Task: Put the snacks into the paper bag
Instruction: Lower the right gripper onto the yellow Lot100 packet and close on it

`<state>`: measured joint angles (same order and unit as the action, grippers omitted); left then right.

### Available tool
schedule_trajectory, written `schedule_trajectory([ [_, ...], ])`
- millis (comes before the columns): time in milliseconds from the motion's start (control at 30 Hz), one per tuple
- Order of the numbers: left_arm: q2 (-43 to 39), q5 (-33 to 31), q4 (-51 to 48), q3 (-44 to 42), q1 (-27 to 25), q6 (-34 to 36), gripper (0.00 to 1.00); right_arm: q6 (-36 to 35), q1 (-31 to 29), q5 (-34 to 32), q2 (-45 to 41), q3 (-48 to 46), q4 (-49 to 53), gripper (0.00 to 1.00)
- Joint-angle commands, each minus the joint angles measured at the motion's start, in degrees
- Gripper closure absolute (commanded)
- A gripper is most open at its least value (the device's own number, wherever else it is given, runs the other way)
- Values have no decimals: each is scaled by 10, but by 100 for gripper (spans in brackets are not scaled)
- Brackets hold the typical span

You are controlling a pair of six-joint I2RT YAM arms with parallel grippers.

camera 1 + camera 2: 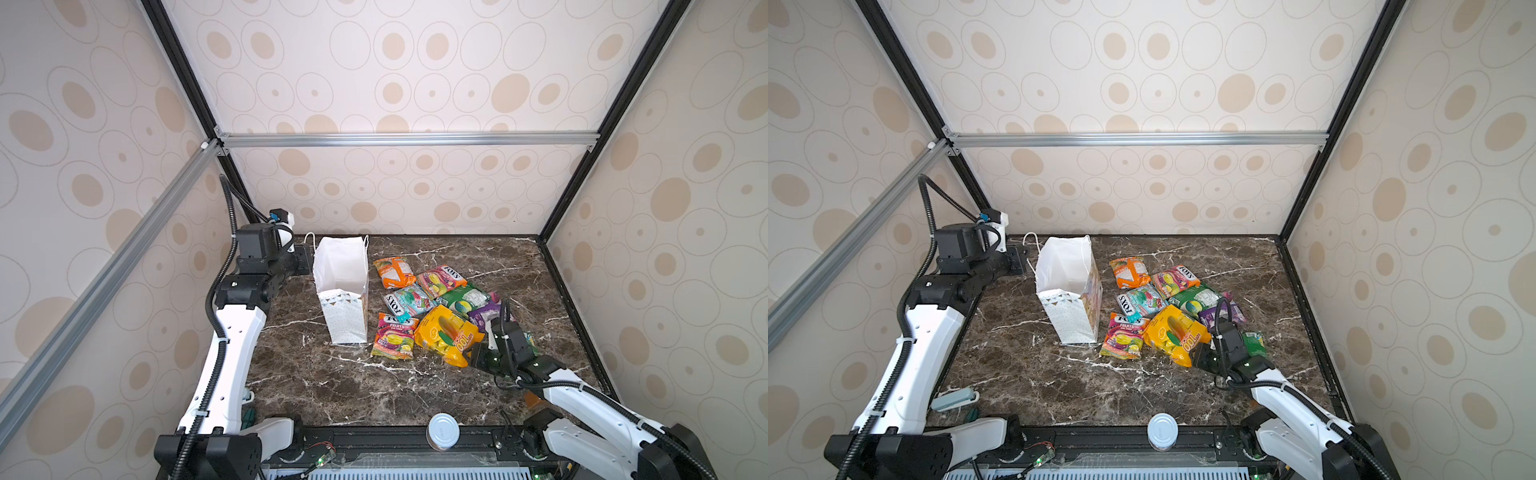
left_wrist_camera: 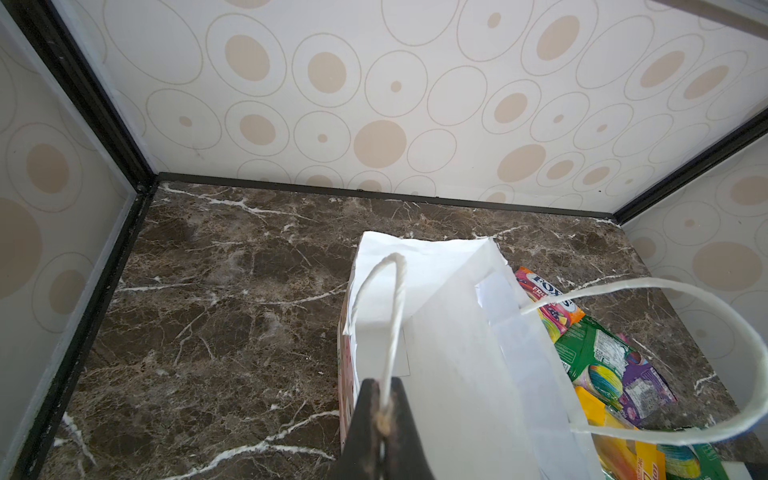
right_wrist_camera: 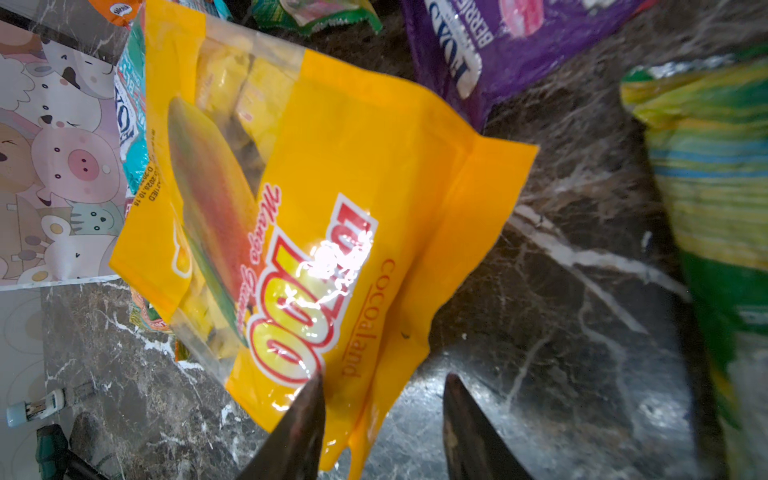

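Note:
The white paper bag [image 1: 343,291] [image 1: 1069,291] stands open at the back left of the marble table. My left gripper [image 2: 384,419] is shut on the bag's cord handle [image 2: 395,316] beside its left rim [image 1: 305,259]. Several snacks lie in a cluster to the right of the bag, among them an orange packet [image 1: 392,272], a teal one [image 1: 409,302], a green one [image 1: 463,299] and a purple one [image 3: 498,50]. My right gripper [image 3: 385,378] [image 1: 473,353] is open, its jaws either side of the near corner of the big yellow packet [image 3: 332,187] [image 1: 1173,332].
A silver-lidded can [image 1: 443,430] stands at the table's front edge in the middle. A pale blue object [image 1: 955,399] lies at the front left by the left arm's base. Patterned walls close in the table on three sides.

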<state>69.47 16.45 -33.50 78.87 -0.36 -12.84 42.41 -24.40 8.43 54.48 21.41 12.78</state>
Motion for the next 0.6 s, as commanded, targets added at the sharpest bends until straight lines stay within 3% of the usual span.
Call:
schedule_trajectory([
  [0,-11,1,3,2,3,2,98,6,2,12,-2,-12,-22,52],
  [567,-13,-5,0,1,4,3,98,9,2,47,64,-20,-102,57],
])
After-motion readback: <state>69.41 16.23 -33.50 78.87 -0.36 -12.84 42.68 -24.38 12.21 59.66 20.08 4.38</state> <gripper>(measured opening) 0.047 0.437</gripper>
